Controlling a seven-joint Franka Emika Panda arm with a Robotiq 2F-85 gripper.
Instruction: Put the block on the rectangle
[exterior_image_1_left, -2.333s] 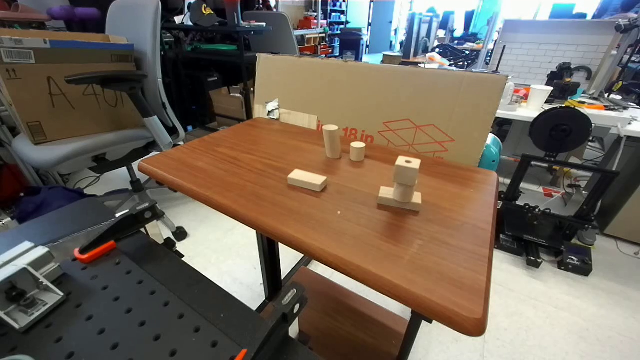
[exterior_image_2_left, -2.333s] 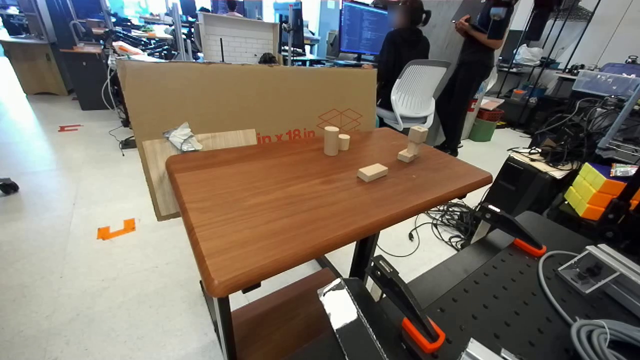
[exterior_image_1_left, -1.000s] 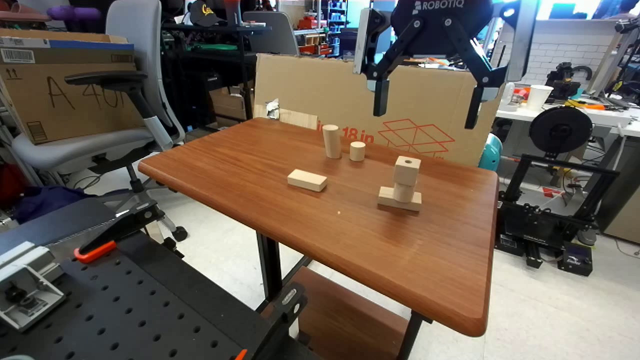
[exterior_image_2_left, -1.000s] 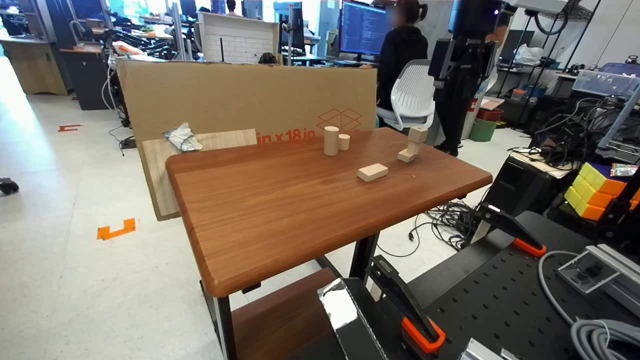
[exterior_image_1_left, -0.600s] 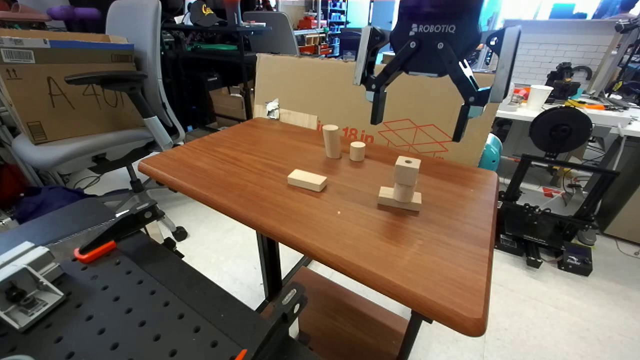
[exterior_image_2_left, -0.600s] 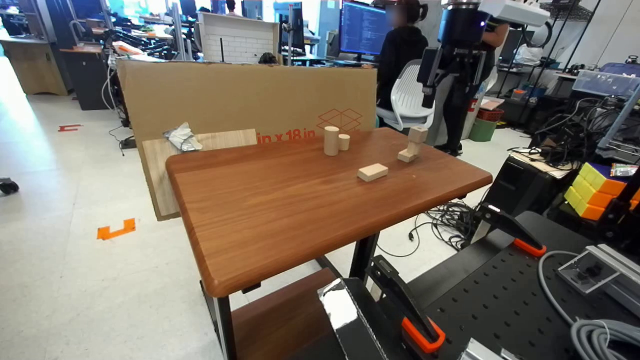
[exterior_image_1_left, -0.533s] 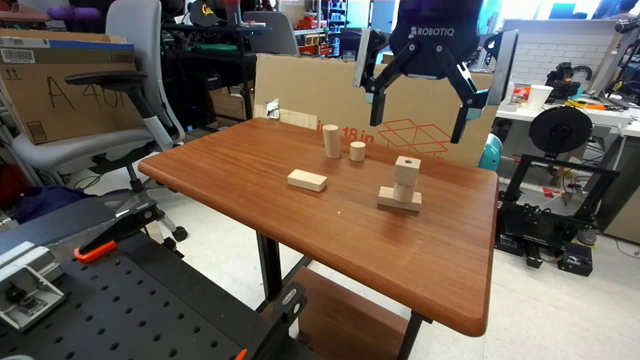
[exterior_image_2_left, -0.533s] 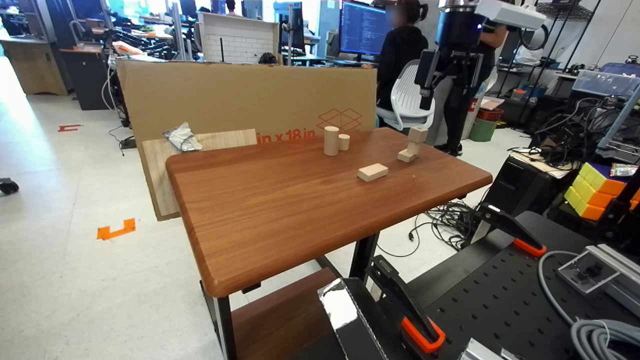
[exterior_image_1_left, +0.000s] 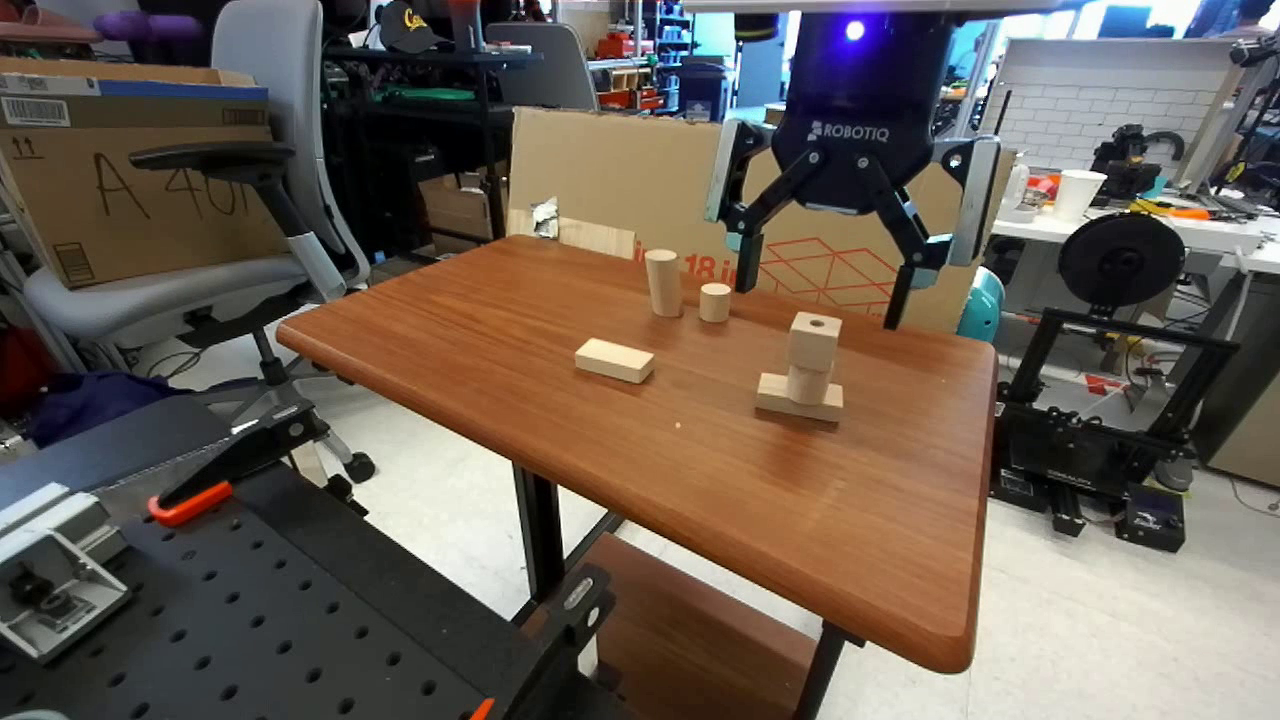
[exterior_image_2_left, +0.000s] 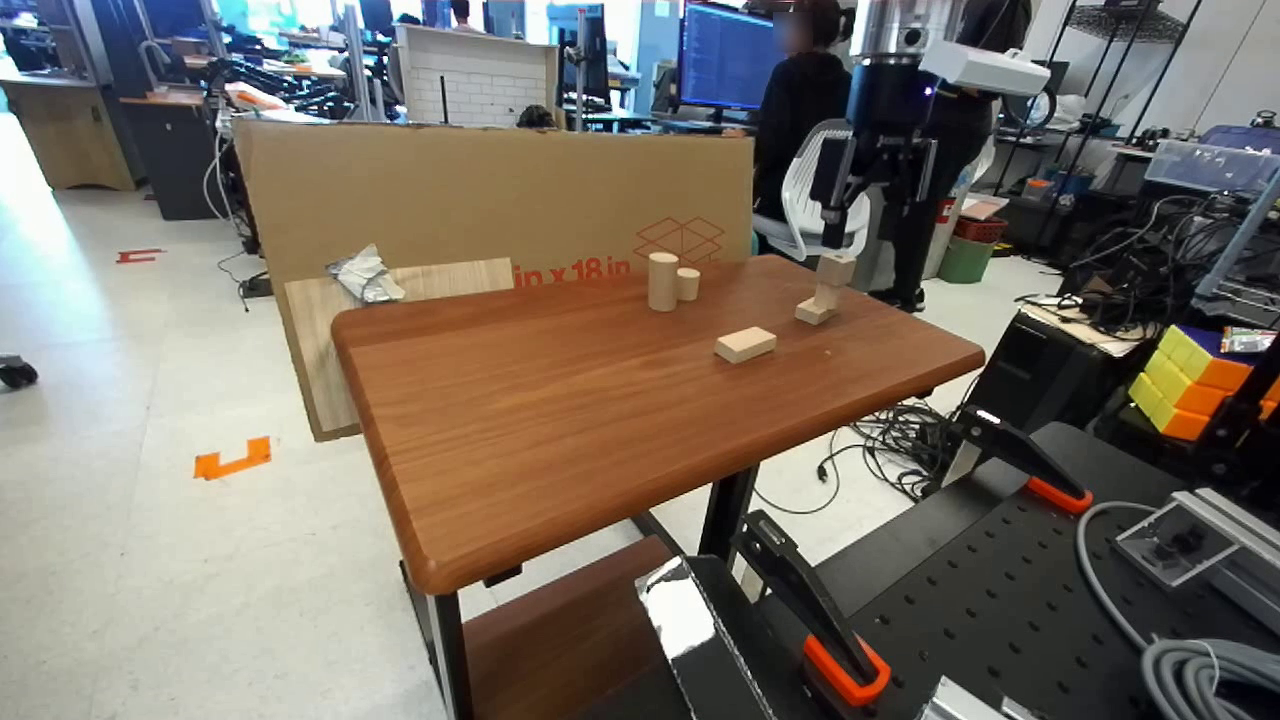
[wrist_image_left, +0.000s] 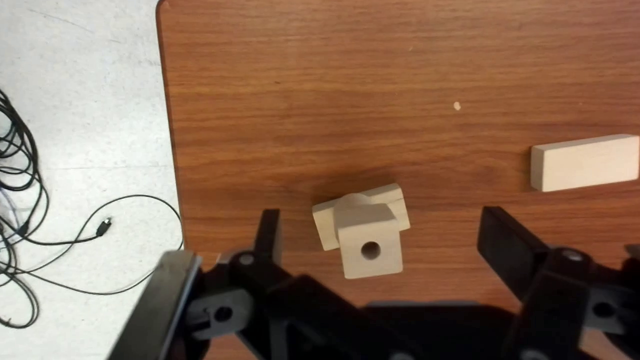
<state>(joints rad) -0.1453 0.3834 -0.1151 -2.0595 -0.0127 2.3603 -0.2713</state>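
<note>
The block, a pale wooden cube with a hole in its top, sits on a short cylinder that stands on a flat slab. This stack also shows in an exterior view, with the block on top, and in the wrist view, block. The rectangle, a plain pale slab, lies alone on the table; it also shows in an exterior view and at the right of the wrist view. My gripper is wide open and empty, above the stack. In the wrist view the block lies between its fingers, not touched.
A tall wooden cylinder and a short wooden cylinder stand near the table's back edge. A cardboard sheet stands behind the brown table. The slab under the stack has another cylinder on it.
My gripper has come into view from above and moved down and slightly left in an exterior view, toward the stack. It stays open. The wooden pieces have not moved.
</note>
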